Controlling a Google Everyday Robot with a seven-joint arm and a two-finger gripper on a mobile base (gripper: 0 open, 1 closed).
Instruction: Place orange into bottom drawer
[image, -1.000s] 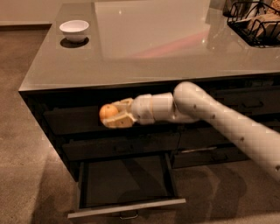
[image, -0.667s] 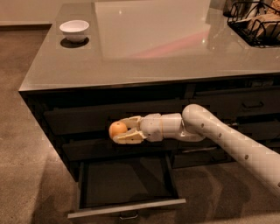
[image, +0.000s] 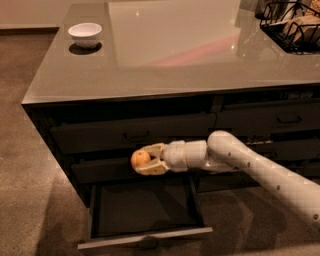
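The orange is small and round, held between the pale fingers of my gripper. The gripper is shut on it and points left, in front of the middle drawer of the dark cabinet. The bottom drawer is pulled open below, its dark flat interior showing and its front edge low in the frame. The orange hangs above the rear middle part of the drawer's opening. My white arm reaches in from the right.
A white bowl stands on the grey glossy counter at the far left. A black wire basket sits at the far right corner. Closed drawers are above the open one. Brown floor lies to the left.
The gripper with the orange has moved down and slightly right, from the level of the upper drawer to just above the open bottom drawer. The arm has lowered with it.
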